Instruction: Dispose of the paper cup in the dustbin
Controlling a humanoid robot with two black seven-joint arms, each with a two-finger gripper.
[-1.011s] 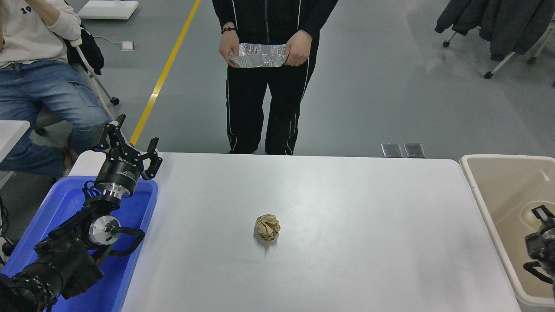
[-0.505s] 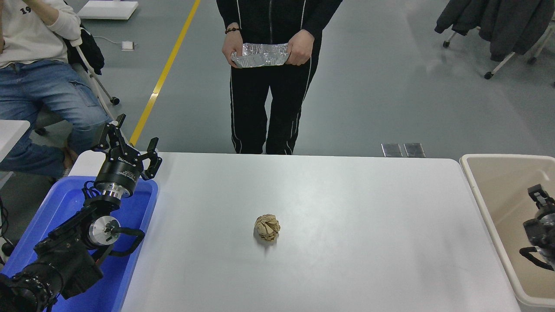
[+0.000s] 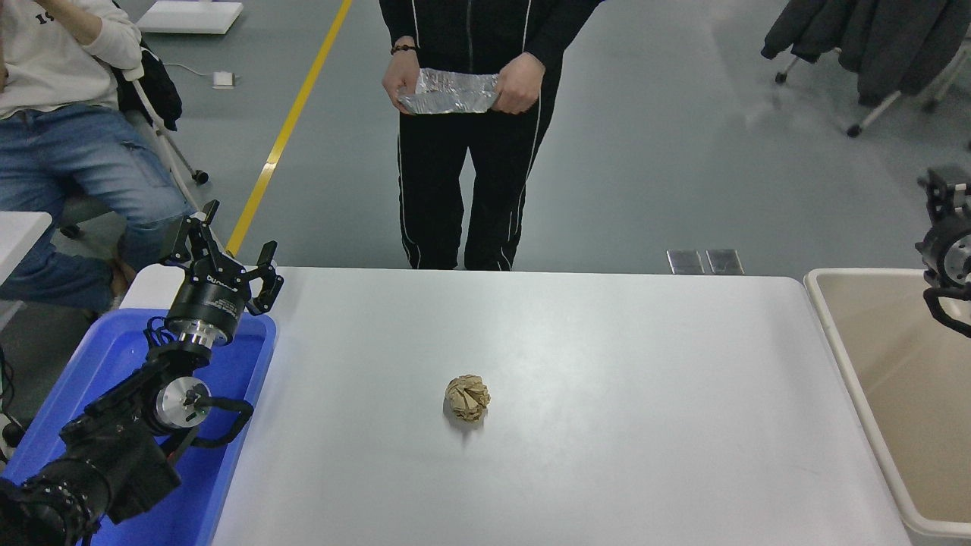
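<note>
The paper cup is not visible in the head view; the part of the beige dustbin (image 3: 895, 364) that shows, at the table's right end, has a bare tan interior. My right gripper (image 3: 943, 216) comes in at the right edge, raised above the dustbin's far rim and mostly cut off by the picture's edge. My left gripper (image 3: 224, 249) is parked at the lower left, open and empty, over the far end of the blue bin (image 3: 114, 356).
A crumpled brown paper ball (image 3: 467, 397) lies mid-table on the white table (image 3: 607, 341). A person stands at the far side holding a foil tray (image 3: 449, 92). Another person sits at the far left. Chairs draped with coats (image 3: 865, 38) stand far right.
My right gripper has risen from low inside the dustbin to above its far rim. The round cream shape seen under it a second ago no longer shows. The standing person shifted the foil tray slightly.
</note>
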